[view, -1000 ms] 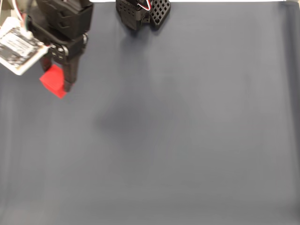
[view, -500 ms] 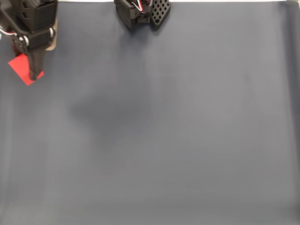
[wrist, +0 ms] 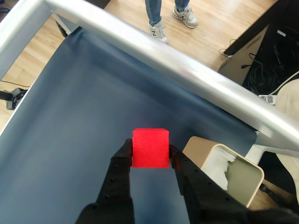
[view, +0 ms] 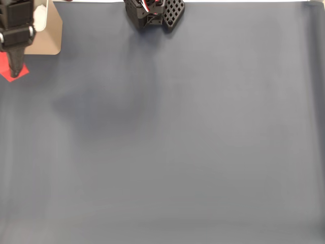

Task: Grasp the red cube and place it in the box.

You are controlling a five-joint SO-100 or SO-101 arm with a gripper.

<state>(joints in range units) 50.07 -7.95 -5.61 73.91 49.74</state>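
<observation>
In the fixed view, the gripper (view: 14,71) is seen at the far left edge of the dark grey mat (view: 183,142), near its top left corner, with the red cube (view: 7,71) partly hidden behind a black finger. The box (view: 46,31) is seen just beside it at the top left corner, cut off by the arm, and the arm's black base (view: 152,12) is set at the top edge of the mat. In the wrist view, the red cube (wrist: 150,147) is clamped between the 2 black fingers (wrist: 122,163), raised above the mat (wrist: 65,140). The box (wrist: 224,170) is seen just to the right of the gripper (wrist: 150,156), tilted in the picture, with something white inside. A silver bar (wrist: 159,53) is seen crossing above, and a person's shoes (wrist: 170,21) on the wooden floor beyond.
</observation>
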